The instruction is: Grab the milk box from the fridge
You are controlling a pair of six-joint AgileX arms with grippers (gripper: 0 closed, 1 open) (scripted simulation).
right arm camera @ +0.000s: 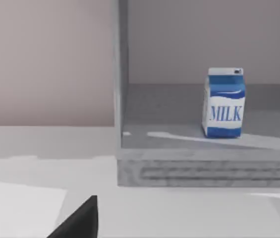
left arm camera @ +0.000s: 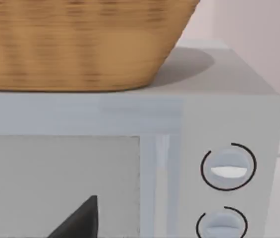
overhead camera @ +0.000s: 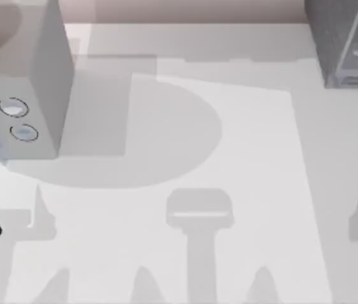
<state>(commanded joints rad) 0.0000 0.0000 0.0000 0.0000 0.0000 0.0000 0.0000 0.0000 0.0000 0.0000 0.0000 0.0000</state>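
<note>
Advance the right gripper (right arm camera: 80, 220), finger state indeterminate, toward the upright milk box (right arm camera: 224, 104) inside the fridge (overhead camera: 346, 44) at 2 o'clock, clearing its left wall.

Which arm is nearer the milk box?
Right, judging by the wrist views. The right wrist view faces the milk box, upright inside the fridge at the table's far right. The left wrist view faces the microwave under a wicker basket, at far left.

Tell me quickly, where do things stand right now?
Milk box upright on fridge floor, untouched. Right end effector facing it from a distance. Left arm parked by the two-dial box, basket on top. Path looks open.
</note>
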